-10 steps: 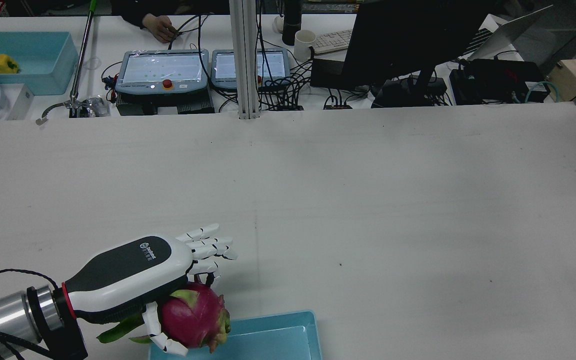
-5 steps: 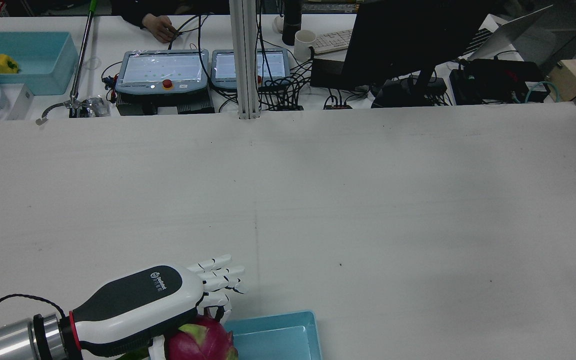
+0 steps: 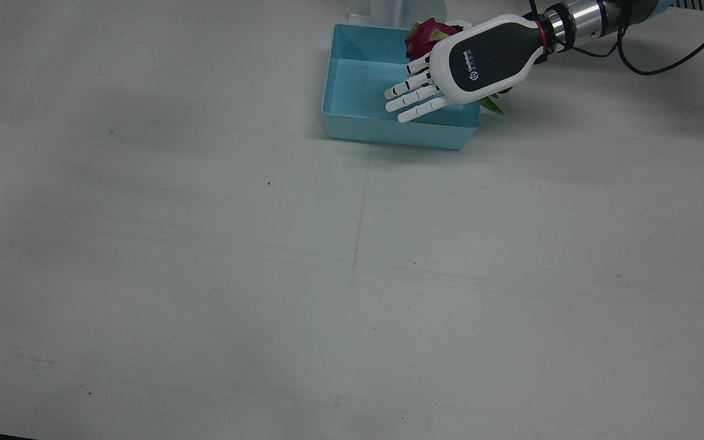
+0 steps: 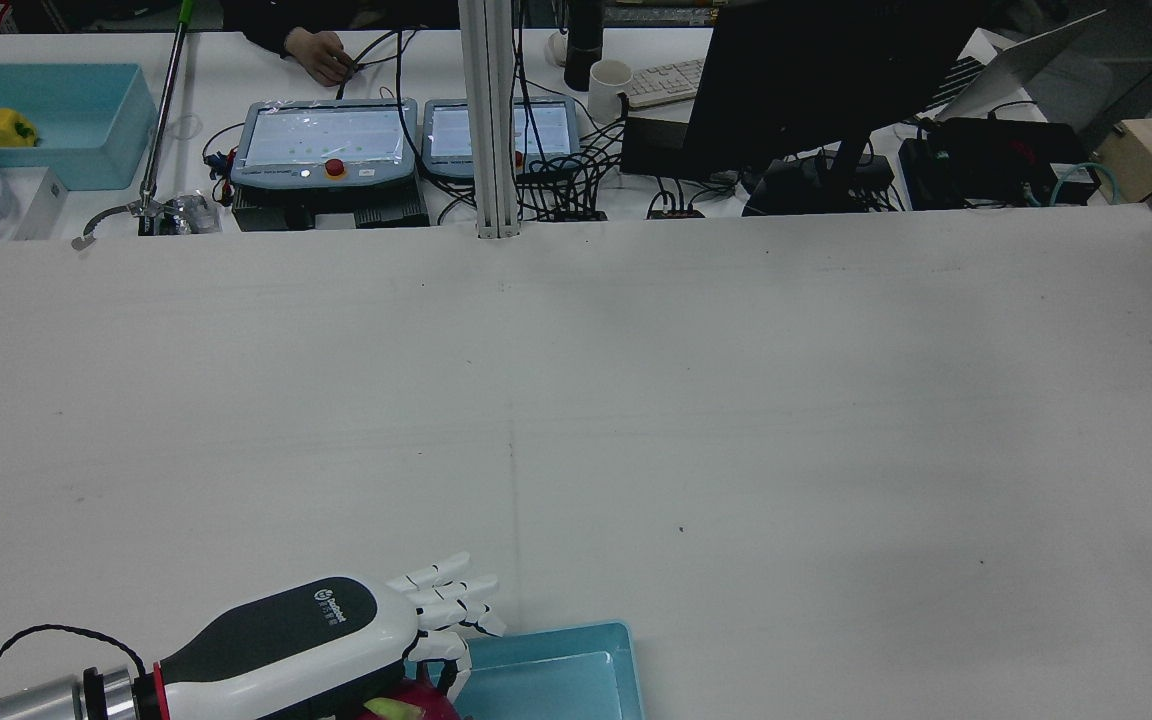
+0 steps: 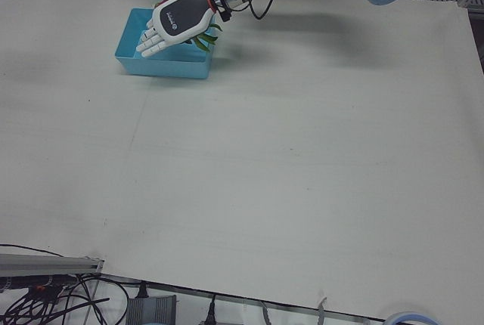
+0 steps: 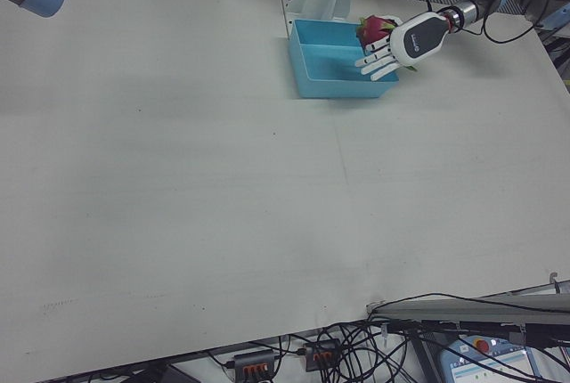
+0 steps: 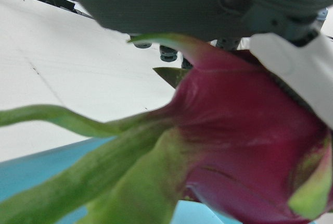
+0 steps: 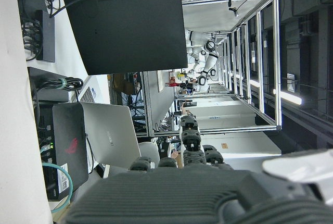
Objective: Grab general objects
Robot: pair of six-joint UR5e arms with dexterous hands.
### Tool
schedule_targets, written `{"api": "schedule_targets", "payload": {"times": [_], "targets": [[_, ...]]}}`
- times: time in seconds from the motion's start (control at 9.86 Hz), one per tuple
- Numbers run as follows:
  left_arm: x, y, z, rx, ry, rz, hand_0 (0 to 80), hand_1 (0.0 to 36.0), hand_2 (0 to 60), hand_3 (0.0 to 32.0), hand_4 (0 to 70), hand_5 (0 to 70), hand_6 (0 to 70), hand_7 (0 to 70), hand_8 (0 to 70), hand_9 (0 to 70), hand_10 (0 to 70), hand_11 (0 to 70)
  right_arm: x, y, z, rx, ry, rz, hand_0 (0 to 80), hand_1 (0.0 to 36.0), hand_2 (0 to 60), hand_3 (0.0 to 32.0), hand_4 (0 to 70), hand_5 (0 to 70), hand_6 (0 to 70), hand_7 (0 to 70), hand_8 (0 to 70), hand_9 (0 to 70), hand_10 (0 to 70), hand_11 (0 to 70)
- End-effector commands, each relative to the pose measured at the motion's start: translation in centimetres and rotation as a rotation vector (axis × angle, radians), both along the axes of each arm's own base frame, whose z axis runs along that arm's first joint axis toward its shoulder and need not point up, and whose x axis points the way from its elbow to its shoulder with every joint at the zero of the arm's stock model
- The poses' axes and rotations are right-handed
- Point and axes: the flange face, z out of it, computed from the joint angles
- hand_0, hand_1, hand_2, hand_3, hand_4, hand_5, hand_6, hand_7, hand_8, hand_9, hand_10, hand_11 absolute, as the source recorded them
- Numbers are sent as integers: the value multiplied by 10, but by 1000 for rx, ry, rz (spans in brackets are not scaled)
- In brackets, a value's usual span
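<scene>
The left hand (image 3: 477, 61), white with a dark grey back, is clamped on a magenta, green-leafed dragon fruit (image 3: 423, 35), holding it over the near-robot edge of a shallow light-blue plastic tray (image 3: 388, 131) on the white counter (image 3: 352, 256). The right hand is open and empty; whether it is moving cannot be told.

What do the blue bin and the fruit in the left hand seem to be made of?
The bin: probably moulded plastic, with thin, even walls and a smooth, slightly glossy turquoise surface. The fruit, held by the left hand: a dragon fruit, with waxy magenta skin and green leafy scales; real or imitation, I cannot tell.
</scene>
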Motion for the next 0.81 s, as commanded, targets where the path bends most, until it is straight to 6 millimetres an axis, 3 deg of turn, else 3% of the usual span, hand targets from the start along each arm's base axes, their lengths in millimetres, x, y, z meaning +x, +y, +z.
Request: {"api": "schedule_targets", "payload": {"times": [0.0,0.1,0.2,0.41,0.61,0.71], "targets": [[2,6,4,-15,-25,17,444,30,0,116,43,230,0,117,89,9,0,0,0,0,0,0,0,0,0,0,0,0,0,0,0,0,0,0,0,0],[2,6,4,-15,-25,17,410,7,0,206,0,165,0,86,83,3,0,0,0,0,0,0,0,0,0,0,0,0,0,0,0,0,0,0,0,0],[2,5,4,-15,-25,15,383,0,0,232,0,133,0,63,79,0,0,0,0,0,0,0,0,0,0,0,0,0,0,0,0,0,0,0,0,0],[2,5,4,-16,-25,12,305,0,0,206,0,98,0,42,67,0,0,0,0,0,0,0,0,0,0,0,0,0,0,0,0,0,0,0,0,0],[1,3,5,-17,-27,6,280,0,0,182,0,83,0,40,47,0,0,0,0,0,0,0,0,0,0,0,0,0,0,0,0,0,0,0,0,0],[0,0,6,-19,-32,-2,243,0,0,192,0,79,0,37,47,0,0,0,0,0,0,0,0,0,0,0,0,0,0,0,0,0,0,0,0,0]]}}
